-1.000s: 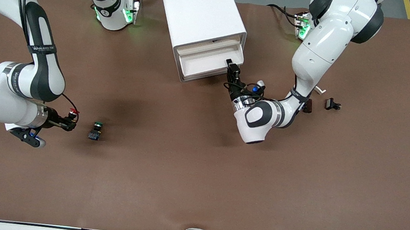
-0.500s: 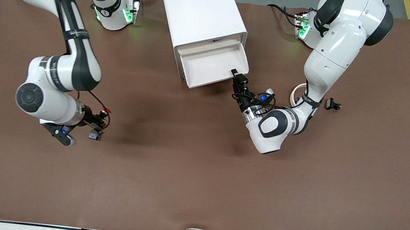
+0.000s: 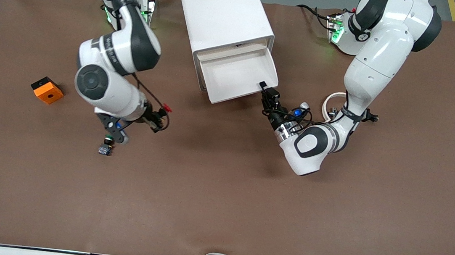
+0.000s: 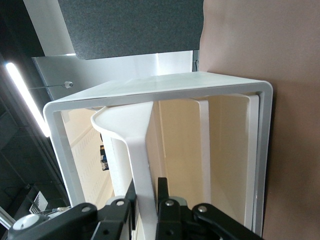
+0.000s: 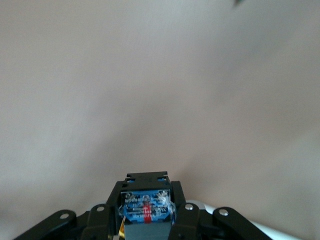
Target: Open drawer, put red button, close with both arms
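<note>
The red button (image 3: pixel 165 108) is held in my right gripper (image 3: pixel 161 119) above the bare table, between the green-capped button and the cabinet. In the right wrist view its blocky blue-labelled body (image 5: pixel 146 210) sits clamped in the right gripper (image 5: pixel 146 199). My left gripper (image 3: pixel 264 86) is shut on the front edge of the white drawer (image 3: pixel 233 75), which stands pulled out of the white cabinet (image 3: pixel 222 13). In the left wrist view the drawer's front panel (image 4: pixel 141 160) runs through the left gripper (image 4: pixel 146 192).
The green-capped button (image 3: pixel 104 149) lies on the table under the right wrist, nearer the camera. An orange block (image 3: pixel 47 90) lies toward the right arm's end. A white ring (image 3: pixel 326 104) and a small black part (image 3: pixel 370 116) lie by the left arm.
My right arm has carried the red button up and away from the green button toward the cabinet, uncovering the orange block. My left gripper has pulled the drawer further out.
</note>
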Robot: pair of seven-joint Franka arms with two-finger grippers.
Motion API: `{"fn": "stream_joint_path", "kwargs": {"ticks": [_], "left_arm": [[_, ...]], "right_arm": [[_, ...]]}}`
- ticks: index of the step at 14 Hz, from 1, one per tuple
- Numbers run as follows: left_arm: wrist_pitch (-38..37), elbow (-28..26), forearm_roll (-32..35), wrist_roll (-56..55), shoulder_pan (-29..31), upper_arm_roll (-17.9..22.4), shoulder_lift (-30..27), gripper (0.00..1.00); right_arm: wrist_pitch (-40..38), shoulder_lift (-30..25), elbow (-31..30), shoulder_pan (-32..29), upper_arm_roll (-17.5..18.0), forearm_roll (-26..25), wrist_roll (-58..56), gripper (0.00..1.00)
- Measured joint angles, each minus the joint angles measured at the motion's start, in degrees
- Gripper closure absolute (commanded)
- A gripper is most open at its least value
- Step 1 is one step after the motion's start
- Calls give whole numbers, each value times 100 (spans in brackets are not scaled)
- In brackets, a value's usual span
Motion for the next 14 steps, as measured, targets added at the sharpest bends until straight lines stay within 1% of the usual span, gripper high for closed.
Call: {"fn": "stream_joint_path", "kwargs": {"ticks": [1, 2, 3, 7, 10, 14], "left_arm": [[-9, 1, 0, 0, 19, 7, 0, 44], [-18, 2, 0, 0, 41, 14, 0, 11], [-23, 3, 0, 0, 58, 19, 0, 0], [-34, 27, 1, 21, 72, 20, -1, 0], [-35, 147, 37, 265, 114, 24, -25, 0], [-45, 582, 553, 1051, 136, 6, -270, 0]], "right_arm": [[-53, -3, 66, 199, 0, 102, 270, 100], [-66, -7, 123, 401, 1, 137, 547, 100], [-68, -9, 169, 605, 1, 147, 797, 100], [-70, -12, 205, 1414, -3, 150, 1353, 100], [33, -5, 183, 1984, -9, 129, 1971, 100], [507, 19, -46, 2472, -20, -13, 2465, 100]]}}
